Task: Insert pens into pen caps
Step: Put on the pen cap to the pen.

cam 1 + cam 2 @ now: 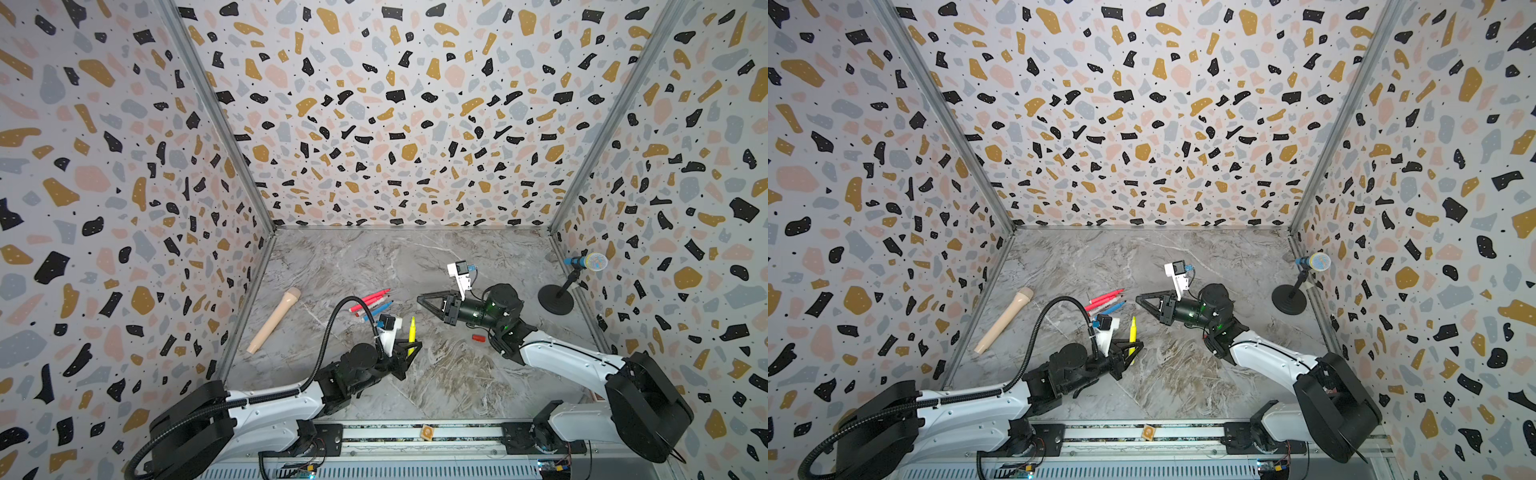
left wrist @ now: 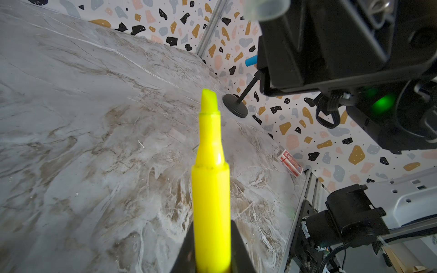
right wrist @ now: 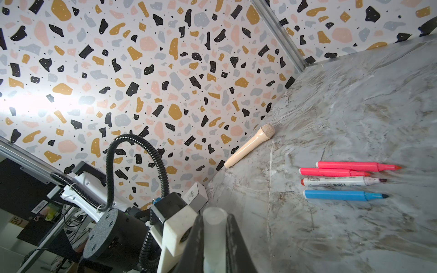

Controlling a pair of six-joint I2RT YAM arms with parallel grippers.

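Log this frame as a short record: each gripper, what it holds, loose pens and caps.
left gripper: shut on uncapped yellow marker pen
right gripper: shut on translucent cylindrical plastic cap
pens on grey marble table: neon pink marker pen, second neon pink marker pen, white-barrelled marker pen, blue marker pen; side by side, uncapped
loose cap: small red plastic cap, on table near right arm
insertion: not yet done

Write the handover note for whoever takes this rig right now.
Left gripper: shut on the yellow pen, tip bare.
Right gripper: shut on a clear cap.
On the table: pink pen, second pink pen, white pen, blue pen, side by side, uncapped; red cap apart from them.
Done: no pen capped.
Left: all five; no other caps in view.
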